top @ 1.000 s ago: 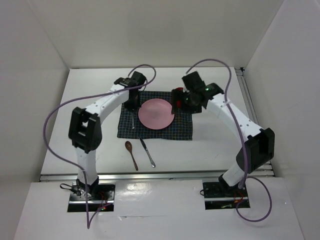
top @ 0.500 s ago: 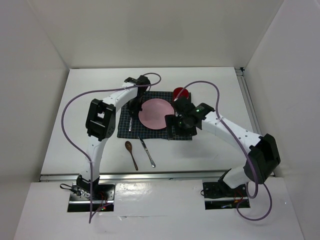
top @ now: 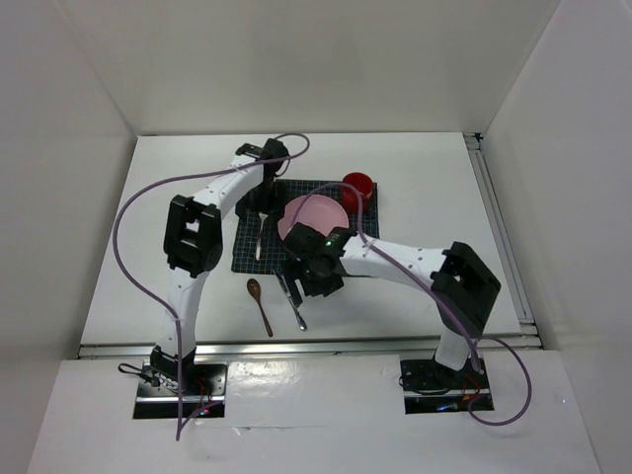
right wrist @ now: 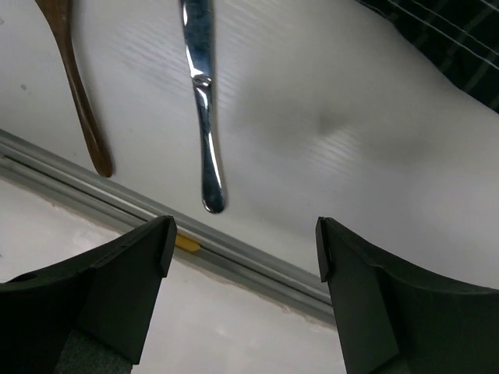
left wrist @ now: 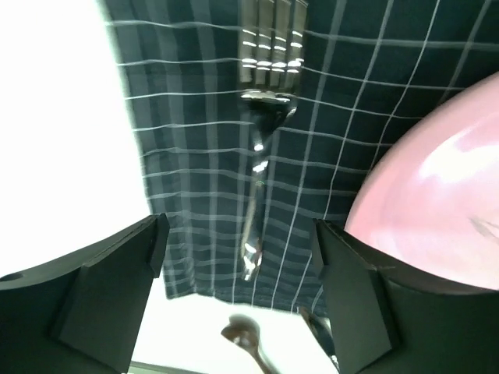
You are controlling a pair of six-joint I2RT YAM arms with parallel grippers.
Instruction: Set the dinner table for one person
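On the white dinner table [top: 168, 207] lies a dark checked mat [top: 360, 252] with a pink plate [top: 314, 215] on it. A silver fork [left wrist: 261, 148] lies flat on the mat left of the plate [left wrist: 437, 179]. My left gripper [left wrist: 238, 261] hovers open over the fork's handle, touching nothing. A red cup [top: 357, 185] stands at the mat's back right corner. A knife [right wrist: 204, 117] and a wooden spoon [right wrist: 74, 86] lie on the bare table in front of the mat. My right gripper [right wrist: 245, 245] hangs open above the knife's handle end, holding nothing.
The silver front rail [right wrist: 234, 249] of the table runs just below the knife's handle. The left arm [top: 193, 232] arches over the table's left side. White walls enclose the table at left, back and right.
My left gripper has opened and let the fork go onto the mat. The right arm has swung from the red cup at the back to the front, above the knife.
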